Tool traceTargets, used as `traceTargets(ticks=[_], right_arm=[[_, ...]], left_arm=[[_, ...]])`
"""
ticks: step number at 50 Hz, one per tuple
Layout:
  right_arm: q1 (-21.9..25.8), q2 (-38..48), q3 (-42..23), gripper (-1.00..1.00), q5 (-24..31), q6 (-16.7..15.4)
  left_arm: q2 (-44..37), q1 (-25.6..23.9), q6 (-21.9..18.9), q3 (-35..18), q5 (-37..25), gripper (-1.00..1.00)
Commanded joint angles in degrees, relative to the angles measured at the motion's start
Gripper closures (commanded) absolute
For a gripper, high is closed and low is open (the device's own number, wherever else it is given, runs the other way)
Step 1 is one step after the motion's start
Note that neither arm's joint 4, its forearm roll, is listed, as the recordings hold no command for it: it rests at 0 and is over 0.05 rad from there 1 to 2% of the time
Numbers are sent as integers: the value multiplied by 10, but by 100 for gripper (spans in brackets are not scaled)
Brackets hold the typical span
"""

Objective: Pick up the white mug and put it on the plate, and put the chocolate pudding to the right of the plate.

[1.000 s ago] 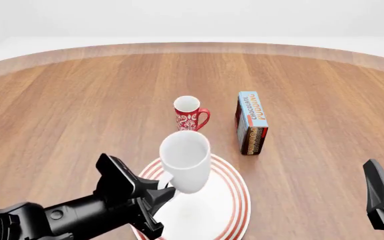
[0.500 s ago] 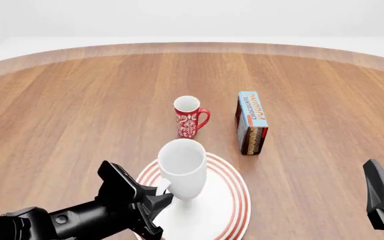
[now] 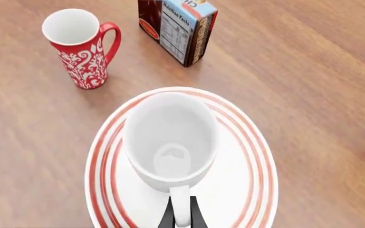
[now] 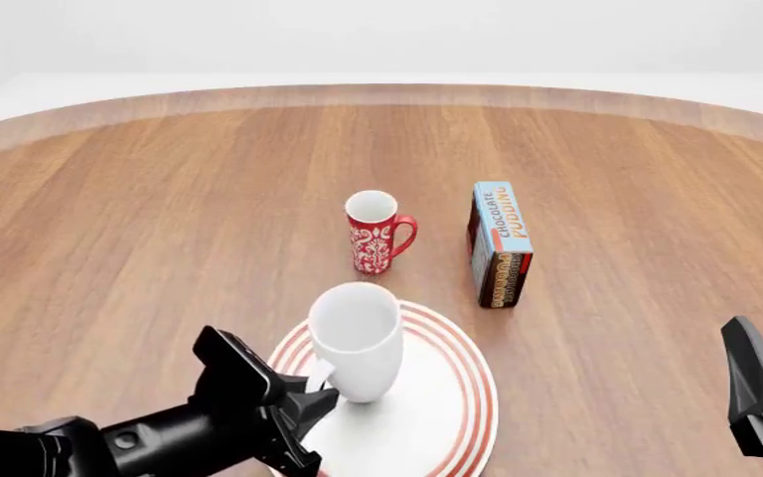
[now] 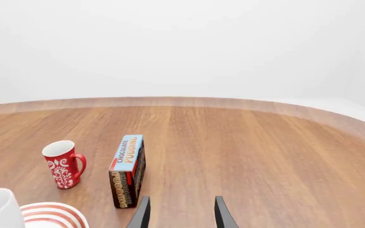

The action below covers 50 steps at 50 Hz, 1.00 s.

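Care is called for as the white mug (image 4: 355,340), gripped by its handle in the left claw (image 4: 313,390), is set upright at the plate (image 4: 468,373) centre before release; the right claw (image 5: 179,211) is spread, empty.

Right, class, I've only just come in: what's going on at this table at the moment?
The left gripper is shut on the handle of the white mug, holding it upright over the plate; whether it touches the plate cannot be told. The right gripper is open and holds nothing, near the table's right side. The chocolate pudding stands on the table beyond the plate, beside a red mug, so it has not been placed to the plate's right.
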State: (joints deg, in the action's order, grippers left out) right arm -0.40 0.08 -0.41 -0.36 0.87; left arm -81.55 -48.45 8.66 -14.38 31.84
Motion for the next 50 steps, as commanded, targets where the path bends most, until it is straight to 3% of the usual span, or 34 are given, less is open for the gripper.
traceTargets(ticks=[1, 47, 48, 50], right_arm=[[0, 0, 0, -100, 0, 0], [0, 0, 0, -100, 0, 0], [0, 0, 0, -100, 0, 0], [0, 0, 0, -100, 0, 0]], left_arm=[[-13, -1, 4, 1, 15, 100], [-56, -12, 25, 6, 48, 100], [-56, -12, 25, 6, 48, -100], [-57, -12, 26, 6, 47, -100]])
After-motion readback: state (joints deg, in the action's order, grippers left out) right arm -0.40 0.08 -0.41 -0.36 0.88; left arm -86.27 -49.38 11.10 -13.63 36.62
